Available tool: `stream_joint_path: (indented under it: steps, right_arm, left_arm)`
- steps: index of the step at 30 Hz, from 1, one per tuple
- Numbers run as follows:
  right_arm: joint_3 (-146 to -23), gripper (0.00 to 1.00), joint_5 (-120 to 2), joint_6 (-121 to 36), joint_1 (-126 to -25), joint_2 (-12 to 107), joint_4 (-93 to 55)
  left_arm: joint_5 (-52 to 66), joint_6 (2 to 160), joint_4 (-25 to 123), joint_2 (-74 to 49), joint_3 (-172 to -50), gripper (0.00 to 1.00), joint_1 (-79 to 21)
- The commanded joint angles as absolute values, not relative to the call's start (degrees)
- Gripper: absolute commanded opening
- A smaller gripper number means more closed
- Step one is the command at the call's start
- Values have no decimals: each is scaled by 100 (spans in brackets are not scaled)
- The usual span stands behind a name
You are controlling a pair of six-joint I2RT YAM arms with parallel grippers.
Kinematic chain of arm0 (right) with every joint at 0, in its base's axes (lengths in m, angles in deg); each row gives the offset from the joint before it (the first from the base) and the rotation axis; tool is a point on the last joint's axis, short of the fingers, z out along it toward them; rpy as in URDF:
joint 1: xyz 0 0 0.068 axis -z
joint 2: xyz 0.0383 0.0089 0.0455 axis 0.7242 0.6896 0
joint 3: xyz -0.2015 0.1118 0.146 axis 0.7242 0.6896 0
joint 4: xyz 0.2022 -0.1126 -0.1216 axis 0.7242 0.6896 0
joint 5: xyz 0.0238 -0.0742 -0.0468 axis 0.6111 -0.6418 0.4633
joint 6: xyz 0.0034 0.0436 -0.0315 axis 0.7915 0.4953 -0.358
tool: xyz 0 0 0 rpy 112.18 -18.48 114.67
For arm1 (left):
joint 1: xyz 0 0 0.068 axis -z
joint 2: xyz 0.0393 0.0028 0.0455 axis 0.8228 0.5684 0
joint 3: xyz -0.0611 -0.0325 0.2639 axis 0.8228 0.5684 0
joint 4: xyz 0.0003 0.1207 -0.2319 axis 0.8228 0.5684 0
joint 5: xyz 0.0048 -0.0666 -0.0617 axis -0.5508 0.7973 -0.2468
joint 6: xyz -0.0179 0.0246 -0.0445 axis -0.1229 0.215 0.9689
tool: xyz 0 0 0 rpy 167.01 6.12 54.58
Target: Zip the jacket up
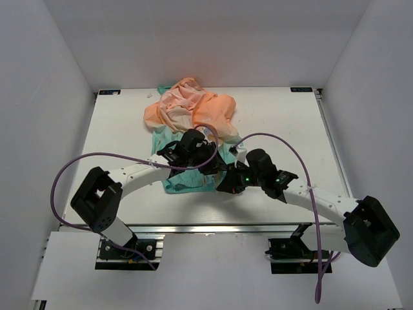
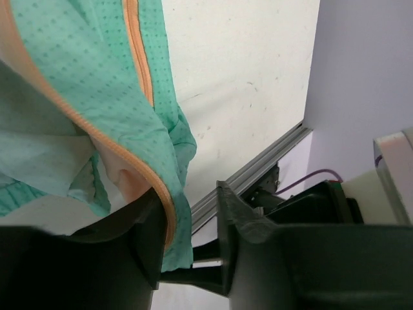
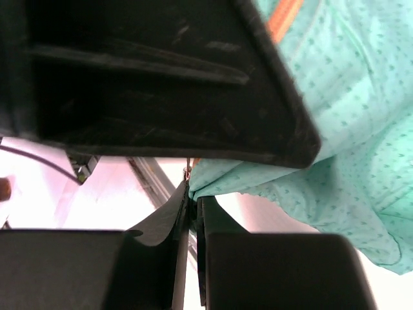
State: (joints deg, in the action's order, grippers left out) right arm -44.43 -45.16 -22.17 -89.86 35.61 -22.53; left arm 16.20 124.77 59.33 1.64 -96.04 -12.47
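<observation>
The jacket (image 1: 193,113) lies crumpled at the table's middle back, peach-orange above and teal below. Both grippers meet at its teal lower hem (image 1: 187,184). My left gripper (image 1: 199,157) is open; in the left wrist view (image 2: 187,239) the teal edge with the orange zipper tape (image 2: 139,58) hangs against the inner face of one finger (image 2: 145,239), with the other finger standing apart. My right gripper (image 1: 224,181) is shut on a corner of the teal hem (image 3: 348,129); in the right wrist view (image 3: 193,200) a small metal piece shows just above the pinch.
The aluminium rail (image 2: 258,171) of the table's front edge runs just past the hem. Purple cables (image 1: 64,174) loop over both arms. The left arm's black body (image 3: 161,77) fills the top of the right wrist view. White walls enclose the table.
</observation>
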Motion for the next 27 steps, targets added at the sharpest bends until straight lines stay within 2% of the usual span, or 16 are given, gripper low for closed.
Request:
stream_joint_path:
  steps: [1, 2, 4, 7, 13, 17, 21, 27]
  right_arm:
    - [-4495, 0, -4903, -2279, -8982, 3357, -2210]
    - [-4522, 0, -5069, -2244, -8973, 3339, -2149]
    - [-4540, 0, -5211, -2191, -8982, 3304, -2131]
    - [-4548, 0, -5177, -2155, -8973, 3217, -2244]
    - [-4592, 0, -5203, -2076, -8982, 3199, -2333]
    - [-4601, 0, -5299, -2006, -8982, 3164, -2359]
    - [-4750, 0, -5895, -1944, -8982, 3251, -2008]
    - [-4715, 0, -5862, -1804, -8964, 3085, -2271]
  left_arm:
    - [1874, 12062, 6147, -20, -9805, 46, -1221]
    - [1901, 12045, 6191, -125, -9752, 52, -1221]
    - [1979, 11983, 6200, -248, -9568, 53, -1212]
    - [1954, 12027, 6157, -433, -9261, 46, -1160]
    - [2279, 12124, 5787, -477, -9066, 46, -975]
    - [2243, 12088, 6006, -425, -9207, 44, -826]
    - [2130, 12071, 6173, -705, -9155, 42, -659]
    - [2112, 12115, 6314, -934, -8961, 39, -465]
